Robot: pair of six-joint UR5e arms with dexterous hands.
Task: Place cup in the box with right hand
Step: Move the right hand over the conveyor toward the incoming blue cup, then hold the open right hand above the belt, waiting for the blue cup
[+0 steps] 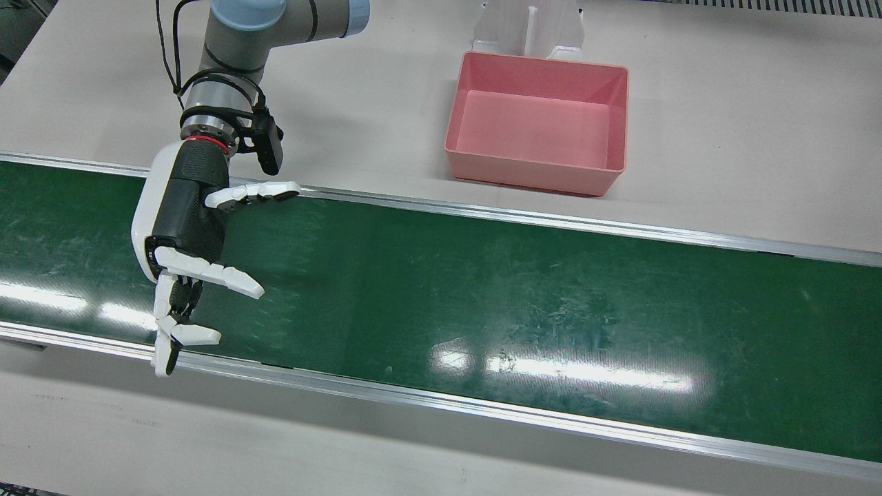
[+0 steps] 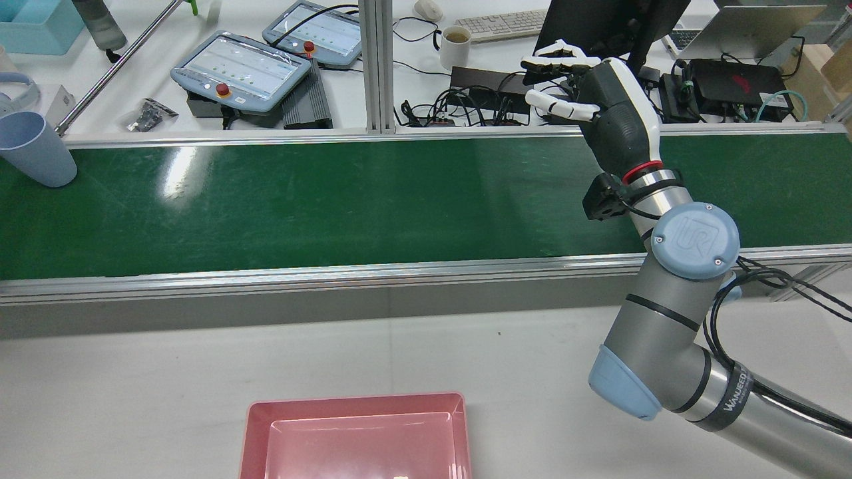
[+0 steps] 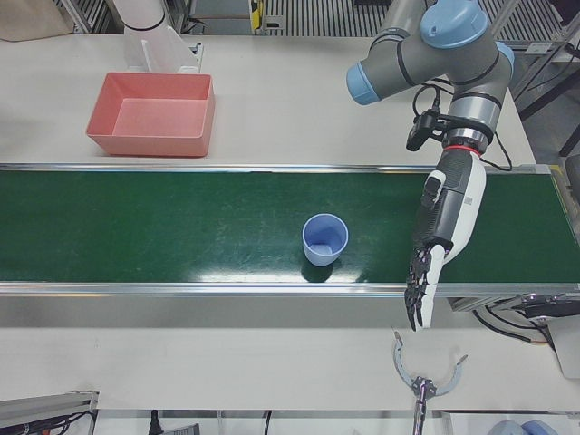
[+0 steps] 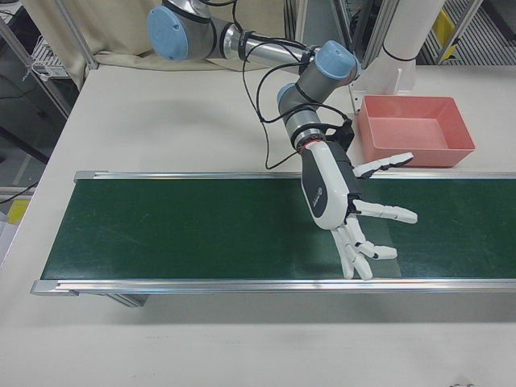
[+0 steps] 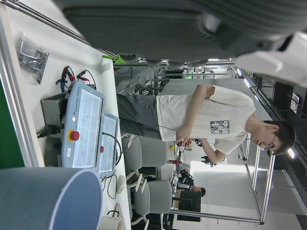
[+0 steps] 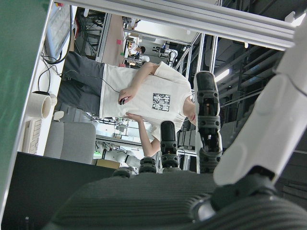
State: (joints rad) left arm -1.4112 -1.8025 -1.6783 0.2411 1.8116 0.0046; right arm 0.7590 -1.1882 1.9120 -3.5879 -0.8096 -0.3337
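A light blue cup (image 3: 324, 240) stands upright on the green belt (image 3: 181, 227), mouth up. It also shows at the belt's far left end as cup (image 2: 34, 152) and close up as cup (image 5: 48, 199). The pink box (image 1: 537, 124) sits empty on the white table behind the belt. My right hand (image 1: 186, 234) hovers over the belt, open, fingers spread, holding nothing; the cup is far along the belt from it. My left hand (image 3: 444, 222) hangs open over the belt, a short way to the right of the cup in the left-front view.
A white pedestal (image 1: 527, 27) stands just behind the box. Beyond the belt's far rail lie teach pendants (image 2: 243, 66), a keyboard (image 2: 499, 23), a mug (image 2: 456, 38) and cables. A person (image 6: 144, 103) stands at the operators' side. A grey tool (image 3: 426, 376) lies near the table's front edge.
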